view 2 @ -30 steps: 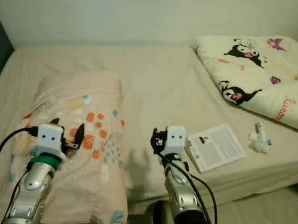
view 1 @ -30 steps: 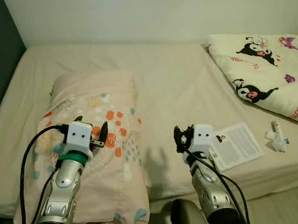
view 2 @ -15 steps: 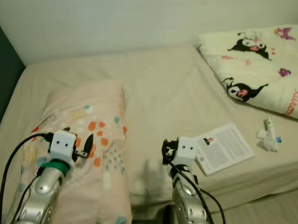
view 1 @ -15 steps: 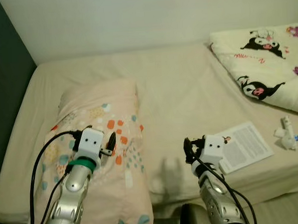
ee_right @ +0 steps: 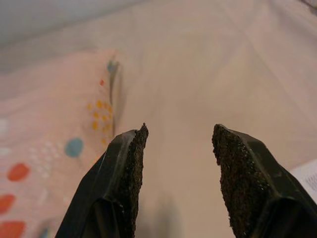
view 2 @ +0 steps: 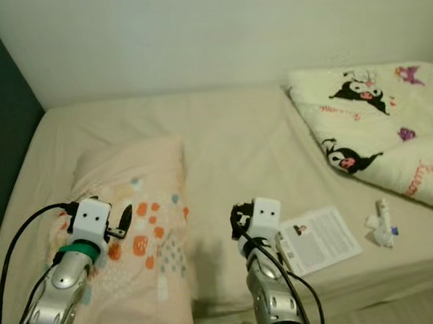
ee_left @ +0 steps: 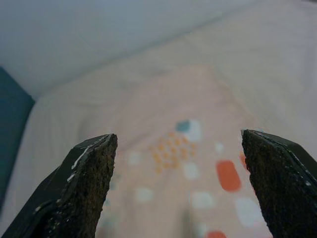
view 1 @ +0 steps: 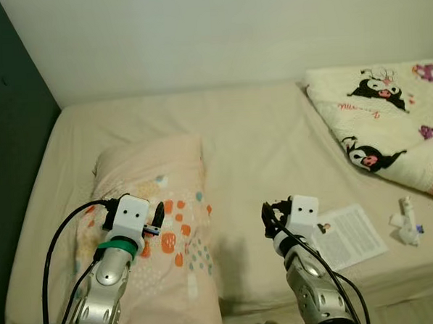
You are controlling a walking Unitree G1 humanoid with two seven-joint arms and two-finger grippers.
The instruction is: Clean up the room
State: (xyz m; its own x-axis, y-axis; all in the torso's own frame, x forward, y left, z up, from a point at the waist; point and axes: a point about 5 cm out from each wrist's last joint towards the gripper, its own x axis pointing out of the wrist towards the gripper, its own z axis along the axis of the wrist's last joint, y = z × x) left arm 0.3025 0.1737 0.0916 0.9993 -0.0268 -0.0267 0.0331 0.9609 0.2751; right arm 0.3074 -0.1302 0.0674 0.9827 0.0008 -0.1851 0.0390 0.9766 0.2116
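One beige mattress [view 1: 251, 131] is being shared by one pink pillow with orange and blue spots [view 1: 157, 201], one cartoon-print cream blanket [view 1: 388, 117], one printed book and one small white thing [view 1: 407, 224], maybe crumpled tissue. The left gripper [ee_left: 181, 188] is being held over the pillow, fingers wide apart; the right gripper [ee_right: 178, 168] is being kept beside the book, fingers parted, nothing gripped.

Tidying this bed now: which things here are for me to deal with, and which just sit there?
To deal with:
- pillow, lying askew
- printed book near the bed's edge
- small white item
- cartoon blanket

Just there:
- mattress
- wall

Left gripper and right gripper hold nothing.
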